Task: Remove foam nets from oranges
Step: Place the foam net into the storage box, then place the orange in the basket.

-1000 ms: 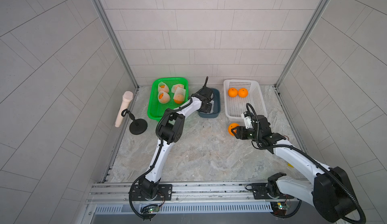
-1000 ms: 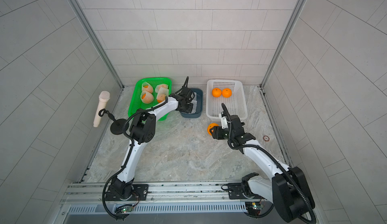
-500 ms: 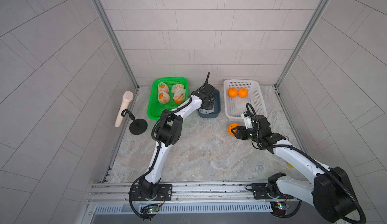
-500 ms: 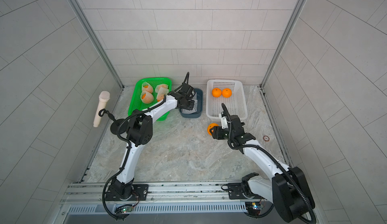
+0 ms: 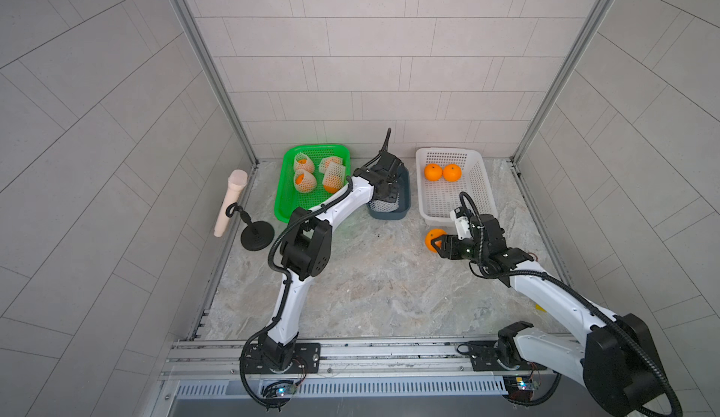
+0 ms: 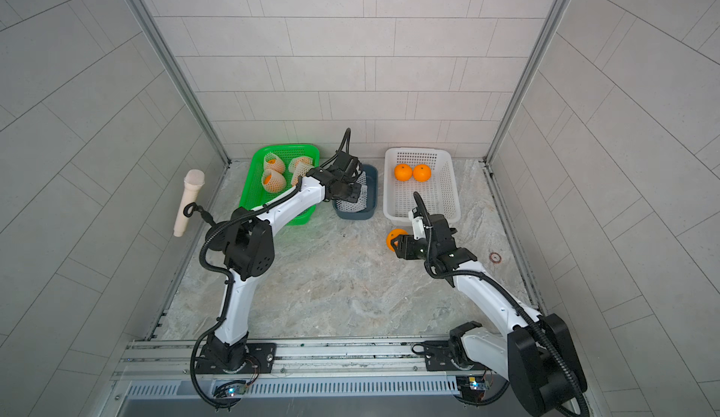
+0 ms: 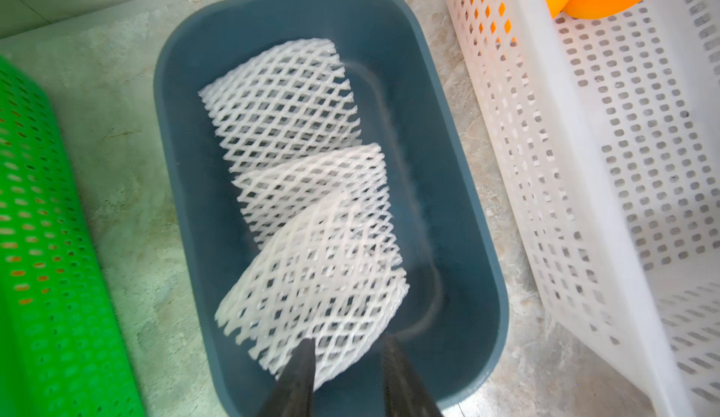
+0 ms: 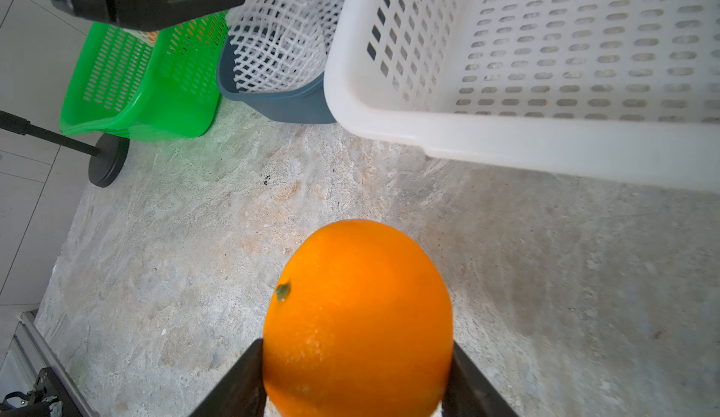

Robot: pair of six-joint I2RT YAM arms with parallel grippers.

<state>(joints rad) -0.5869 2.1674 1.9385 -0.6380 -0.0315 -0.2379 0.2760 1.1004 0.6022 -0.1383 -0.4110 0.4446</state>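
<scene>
My left gripper (image 7: 346, 343) hovers open over the blue bin (image 7: 448, 220), at the back in both top views (image 5: 389, 189) (image 6: 350, 191). A white foam net (image 7: 319, 286) lies loose just beyond its fingertips, on top of two more foam nets (image 7: 280, 103) in the bin. My right gripper (image 8: 356, 349) is shut on a bare orange (image 8: 356, 298) just above the table, in front of the white basket (image 5: 448, 200). Two bare oranges (image 5: 442, 172) sit in that basket. Several netted oranges (image 5: 304, 181) lie in the green basket (image 5: 288, 200).
A beige microphone (image 5: 230, 204) leans on a black stand with a round base (image 5: 255, 236) by the left wall. The green basket, blue bin and white basket stand side by side along the back wall. Both arm bases sit on the front rail.
My left gripper's jaws have parted and the foam net it carried now lies in the blue bin. The right arm and its orange have stayed put.
</scene>
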